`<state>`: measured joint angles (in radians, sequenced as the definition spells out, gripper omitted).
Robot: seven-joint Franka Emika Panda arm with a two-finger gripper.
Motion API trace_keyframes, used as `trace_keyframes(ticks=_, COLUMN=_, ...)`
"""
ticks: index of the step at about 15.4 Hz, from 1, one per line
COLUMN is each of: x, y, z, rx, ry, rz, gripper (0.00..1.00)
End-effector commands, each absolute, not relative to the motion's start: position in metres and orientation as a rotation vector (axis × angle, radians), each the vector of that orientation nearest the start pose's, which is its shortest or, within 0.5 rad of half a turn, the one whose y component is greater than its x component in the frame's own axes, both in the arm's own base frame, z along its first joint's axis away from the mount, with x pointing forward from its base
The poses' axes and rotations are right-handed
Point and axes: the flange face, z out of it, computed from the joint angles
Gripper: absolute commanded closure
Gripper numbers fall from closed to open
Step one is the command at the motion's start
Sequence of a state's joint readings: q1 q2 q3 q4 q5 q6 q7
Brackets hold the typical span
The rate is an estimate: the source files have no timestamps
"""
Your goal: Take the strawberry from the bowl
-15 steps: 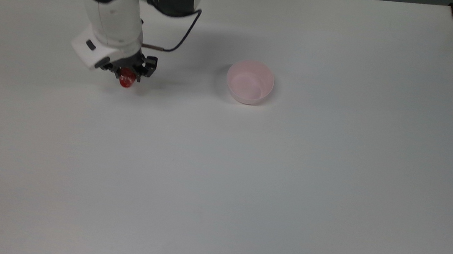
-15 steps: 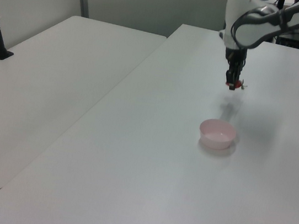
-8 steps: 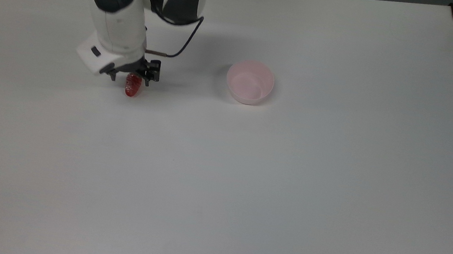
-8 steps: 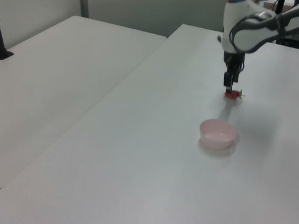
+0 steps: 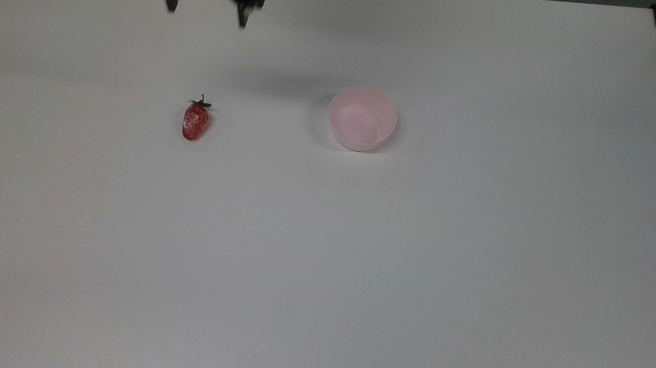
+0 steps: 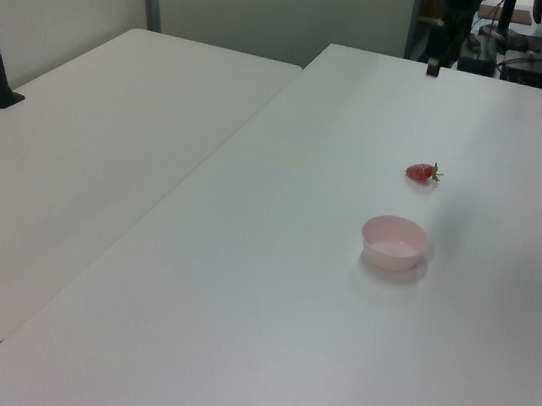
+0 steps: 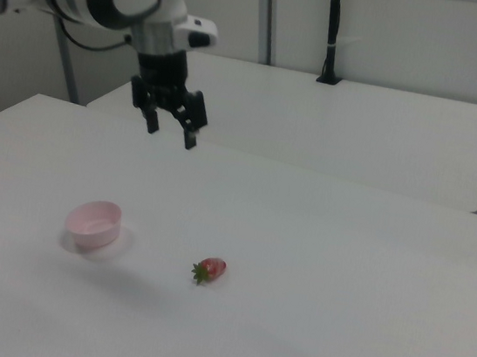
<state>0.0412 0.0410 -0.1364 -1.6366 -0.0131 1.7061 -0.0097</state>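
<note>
1. The white table [image 5: 355, 272] lies bare along its near stretch in the top view, well below the claw.
2. The strawberry [image 5: 195, 120] lies on its side on the table, outside the bowl, below the claw and well apart from it. In the right view the strawberry [image 7: 211, 270] sits lower than the claw and a little to the right view's right of it, leafy cap toward the right view's left.
3. The bowl [image 5: 362, 119] stands upright with nothing inside it, off to the top view's right of the strawberry and not touching it. In the right view the bowl [image 7: 95, 222] sits below the claw, toward the right view's left.
4. The claw [image 7: 171, 130] hangs raised in the air over the table, fingers spread apart and holding nothing. In the top view the claw [image 5: 206, 11] is at the top edge.
</note>
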Motion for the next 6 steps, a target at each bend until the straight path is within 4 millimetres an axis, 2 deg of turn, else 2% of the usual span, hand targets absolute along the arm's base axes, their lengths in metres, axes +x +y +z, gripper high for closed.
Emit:
trace_keyframes(ticks=1, x=0.560, y=-0.036, z=0.592, rx=-3.175, ry=0.111, rz=0.023, gripper=0.00)
trace_keyframes(ticks=4, x=0.556, y=-0.050, z=0.600, rx=-3.173, ry=0.109, rz=0.007, gripper=0.00)
trace_keyframes(ticks=6, x=0.555, y=-0.050, z=0.600, rx=-3.175, ry=0.094, rz=0.010, gripper=0.00)
